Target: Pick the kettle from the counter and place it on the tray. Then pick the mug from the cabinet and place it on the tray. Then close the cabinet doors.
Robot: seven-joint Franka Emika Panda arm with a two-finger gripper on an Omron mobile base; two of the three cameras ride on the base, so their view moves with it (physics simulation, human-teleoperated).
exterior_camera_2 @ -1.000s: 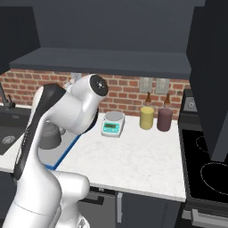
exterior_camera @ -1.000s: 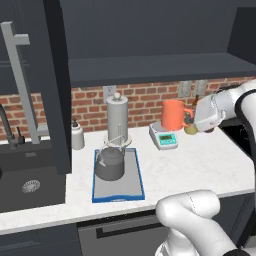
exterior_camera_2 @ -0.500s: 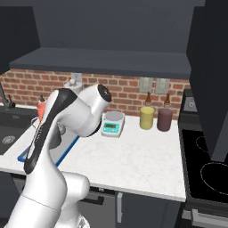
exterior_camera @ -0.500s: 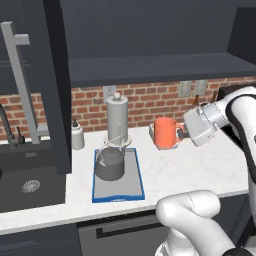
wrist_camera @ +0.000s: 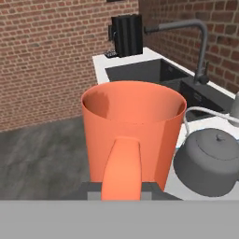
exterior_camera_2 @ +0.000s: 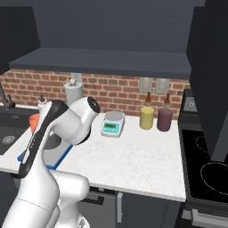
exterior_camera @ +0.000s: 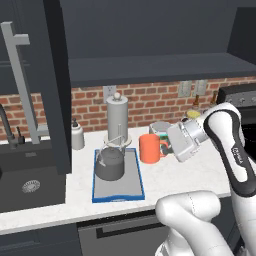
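The orange mug [exterior_camera: 149, 148] hangs just off the right rim of the blue-rimmed tray [exterior_camera: 120, 189], with my gripper [exterior_camera: 168, 145] shut on its handle from the right. In the hand view the mug [wrist_camera: 133, 126] is close up, its handle between my gripper [wrist_camera: 121, 190] tips. The dark grey kettle [exterior_camera: 110, 163] stands on the tray, left of the mug; the hand view has the kettle [wrist_camera: 210, 161] at lower right. The cabinet [exterior_camera: 150, 67] above is open, and its door [exterior_camera: 56, 85] with a bar handle [exterior_camera: 20, 85] stands out at left.
A paper-towel cylinder [exterior_camera: 117, 117] and a soap bottle [exterior_camera: 76, 135] stand behind the tray. The black sink [exterior_camera: 30, 185] lies to the left. A small scale [exterior_camera_2: 112, 124], a yellow jar [exterior_camera_2: 146, 118] and a dark jar [exterior_camera_2: 164, 119] sit at the back; a stove [exterior_camera_2: 209, 164] is right.
My gripper has carried the mug down and to the left, from in front of the brick wall near the scale to the tray's right side. The kettle has stayed put.
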